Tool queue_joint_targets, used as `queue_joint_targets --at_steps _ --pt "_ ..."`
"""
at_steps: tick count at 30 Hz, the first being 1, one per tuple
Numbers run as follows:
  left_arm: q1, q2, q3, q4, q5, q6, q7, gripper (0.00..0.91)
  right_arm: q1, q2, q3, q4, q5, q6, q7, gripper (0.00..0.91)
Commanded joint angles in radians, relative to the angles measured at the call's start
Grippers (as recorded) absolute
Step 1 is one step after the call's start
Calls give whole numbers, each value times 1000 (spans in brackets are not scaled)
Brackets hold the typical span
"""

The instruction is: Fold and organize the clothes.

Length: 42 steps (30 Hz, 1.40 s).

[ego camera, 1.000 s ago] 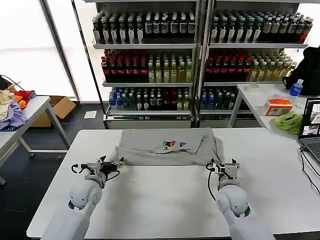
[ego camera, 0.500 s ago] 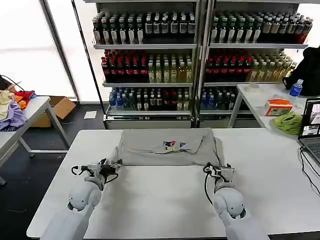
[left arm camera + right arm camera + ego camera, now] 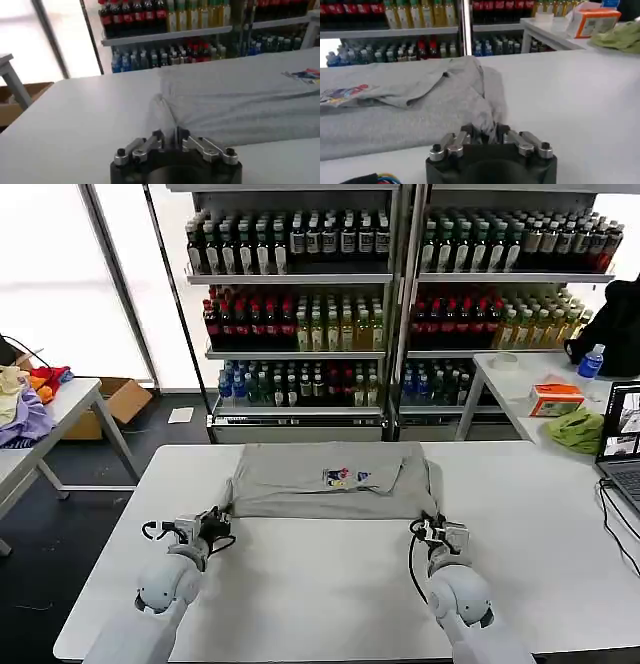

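On the table (image 3: 330, 584), both grippers pinch the shirt (image 3: 330, 479).

Head camera sat high, facing forward and down over the white bench (image 3: 330, 584), taking in both arms and the bottle shelves (image 3: 400, 294) behind. Left wrist camera rode low, just behind the left pincer (image 3: 170, 136), looking level across the bench toward the shelves. Right wrist camera sat likewise close behind the right pincer (image 3: 487, 131). All three views shared the grey shirt (image 3: 330, 479) and shelves; each wrist view took one near corner.
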Motion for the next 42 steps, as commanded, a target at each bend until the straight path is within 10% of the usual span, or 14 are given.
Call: queue_joint_targets --at_steps 1,24,41,42 --pt "85 25 -13 -107 7 4 -3 10 -46 -10 3 75 13 -3 0 0" --pt "641 87 -149 -693 61 -4 -35 10 -587 -38 150 575 -38 27 39 0" --pt "822 38 -158 -694 163 -44 -32 10 -673 -73 146 543 -165 61 78 0" --pt "824 37 -157 -697 163 -43 -32 10 -676 -75 146 545 -165 60 78 494"
